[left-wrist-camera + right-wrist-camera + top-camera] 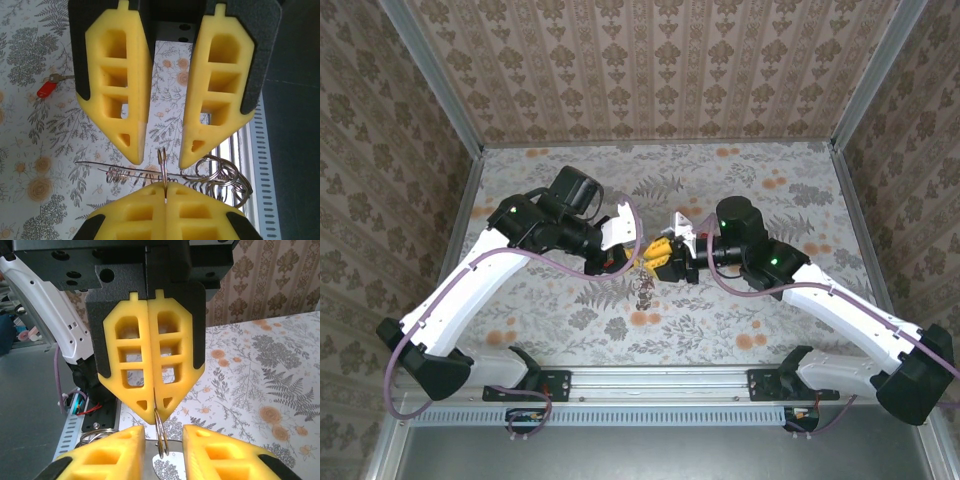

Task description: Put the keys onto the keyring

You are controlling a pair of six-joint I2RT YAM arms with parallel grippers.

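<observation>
overhead, both arms reached inward, their yellow tips nose to nose above the flowered tabletop (790,200). the left tool (165,189) was pressed together with no gap between its fingers. it pinched the keyring (162,159), a thin metal loop that stood edge-on out of its tips. the right tool (161,150) faced it from the opposite side with its fingers spread, one tip on each side of the loop. in the left wrist view it could not be told whether either tip touched it. in the right wrist view the loop ran from the left tips into the gap between the right fingers. more linked loops (222,179) and a thin wire (90,164) with a small coil (120,175) showed just beside the pinched loop, the loops toward the rail (260,150) at the tabletop's edge. one key (46,89), with a red head and short silvery shaft, lay flat on the tabletop, well apart from both tools. whether any key hung on the loop could not be told.
</observation>
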